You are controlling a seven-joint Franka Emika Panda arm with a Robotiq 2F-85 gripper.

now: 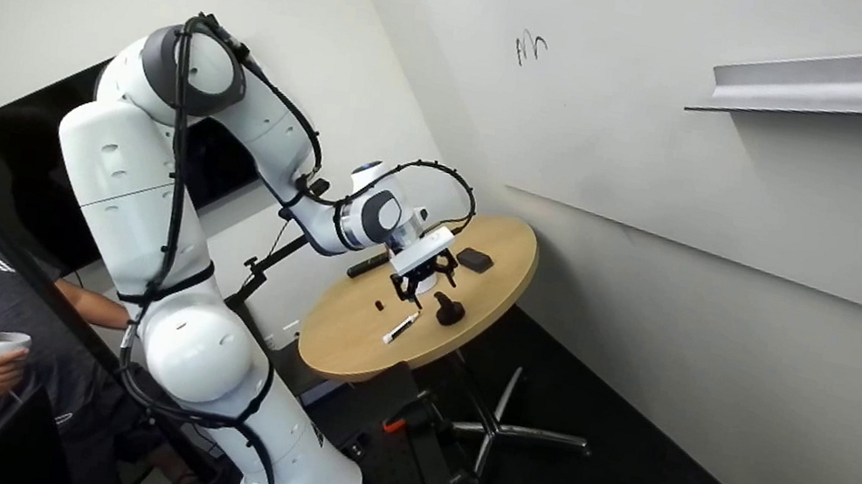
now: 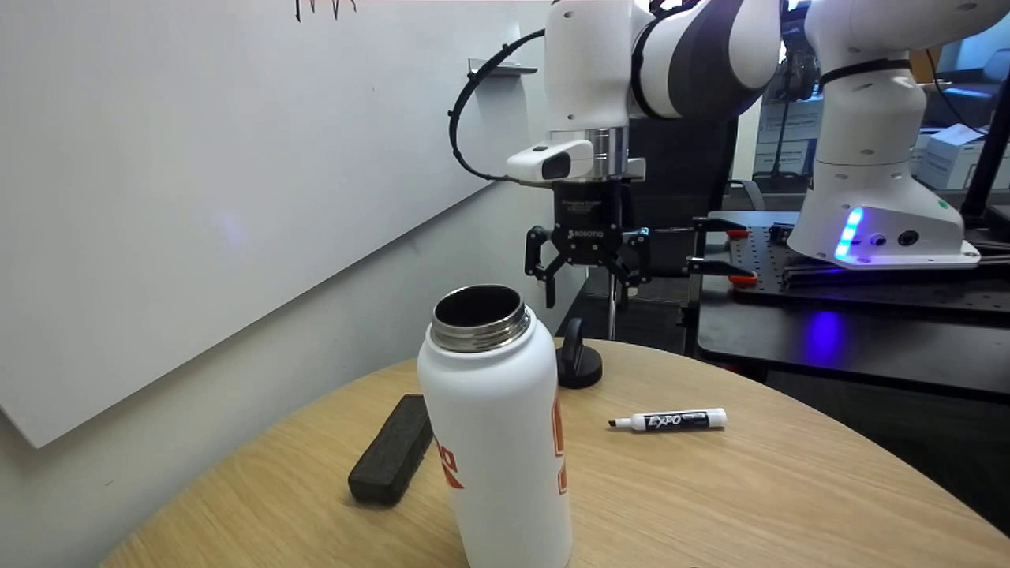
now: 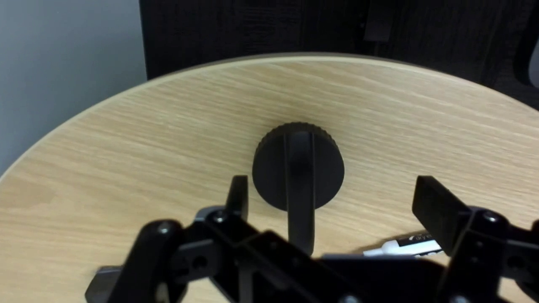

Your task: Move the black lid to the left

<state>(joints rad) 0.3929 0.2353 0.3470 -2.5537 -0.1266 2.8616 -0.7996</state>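
Observation:
The black lid [image 3: 300, 168] is a round, low piece with a raised loop handle. It rests on the round wooden tabletop [image 3: 126, 160], and it shows in both exterior views [image 1: 449, 311] [image 2: 581, 369]. In the exterior view from across the table, the white bottle hides part of its left side. My gripper [image 3: 332, 187] is open and empty; in both exterior views [image 1: 434, 291] [image 2: 589, 290] it hangs above the table, over the lid and apart from it. In the wrist view the lid's handle stands between the fingers, nearer the left finger.
An open white bottle [image 2: 497, 442] stands upright on the table. A white marker [image 2: 678, 420] lies beside the lid, partly behind the right finger in the wrist view [image 3: 406, 247]. A dark eraser-like block [image 2: 394, 450] lies near the bottle. A whiteboard wall [image 2: 237, 197] borders the table.

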